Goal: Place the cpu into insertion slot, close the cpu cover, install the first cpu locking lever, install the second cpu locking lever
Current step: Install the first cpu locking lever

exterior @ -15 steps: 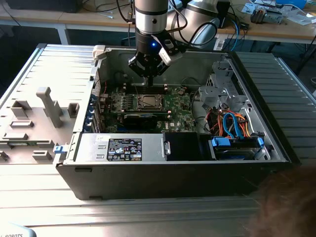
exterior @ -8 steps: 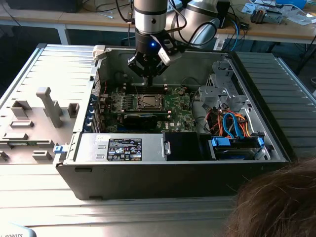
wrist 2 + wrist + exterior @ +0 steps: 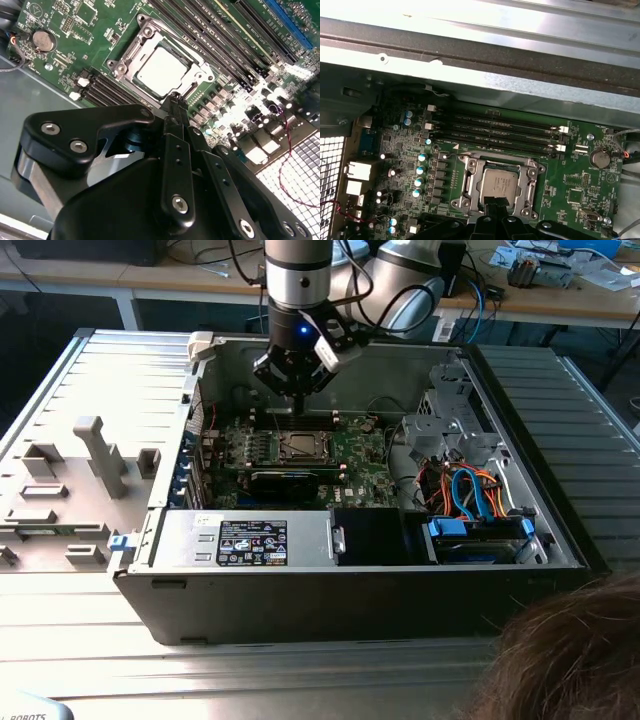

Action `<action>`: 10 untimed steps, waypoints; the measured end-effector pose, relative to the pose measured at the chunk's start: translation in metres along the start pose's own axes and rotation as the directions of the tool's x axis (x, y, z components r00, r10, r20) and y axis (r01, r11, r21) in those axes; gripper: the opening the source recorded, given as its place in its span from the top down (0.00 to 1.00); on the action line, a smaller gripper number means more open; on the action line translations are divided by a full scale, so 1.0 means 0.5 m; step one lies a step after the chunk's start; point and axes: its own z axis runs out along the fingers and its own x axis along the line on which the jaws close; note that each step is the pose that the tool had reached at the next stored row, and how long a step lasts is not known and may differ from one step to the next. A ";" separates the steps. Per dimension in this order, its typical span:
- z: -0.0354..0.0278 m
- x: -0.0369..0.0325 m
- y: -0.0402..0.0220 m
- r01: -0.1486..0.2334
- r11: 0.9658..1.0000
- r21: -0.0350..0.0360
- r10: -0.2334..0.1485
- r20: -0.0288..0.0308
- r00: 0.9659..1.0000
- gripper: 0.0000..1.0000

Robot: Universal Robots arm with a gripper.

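Note:
The cpu point(image 3: 162, 67) point(image 3: 499, 184), a square chip with a dull silver top, lies flat in the insertion slot point(image 3: 125, 65) on the green motherboard point(image 3: 570, 180). The cpu cover point(image 3: 200, 76) point(image 3: 471, 182), a silvery frame, lies down around the chip. My gripper point(image 3: 172, 100) point(image 3: 492, 204) is shut, with its thin black fingers pressed together and nothing between them. Its tip hovers some way above the socket. In the exterior view the gripper point(image 3: 298, 405) hangs straight down over the socket point(image 3: 300, 447) inside the open computer case.
Narrow memory slots point(image 3: 495, 132) run beside the socket, near the case wall point(image 3: 470, 55). A coin battery point(image 3: 600, 158) sits on the board. A long black card point(image 3: 290, 480), a labelled silver box point(image 3: 250, 540) and a drive cage with cables point(image 3: 470, 490) fill the case. Hair point(image 3: 570, 660) shows in front.

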 end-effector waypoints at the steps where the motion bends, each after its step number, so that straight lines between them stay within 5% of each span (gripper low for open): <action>1: 0.000 0.001 0.000 0.000 1.000 0.000 0.000 0.000 1.000 0.89; 10: 0.000 0.006 0.001 0.000 1.000 0.000 0.000 0.000 1.000 0.89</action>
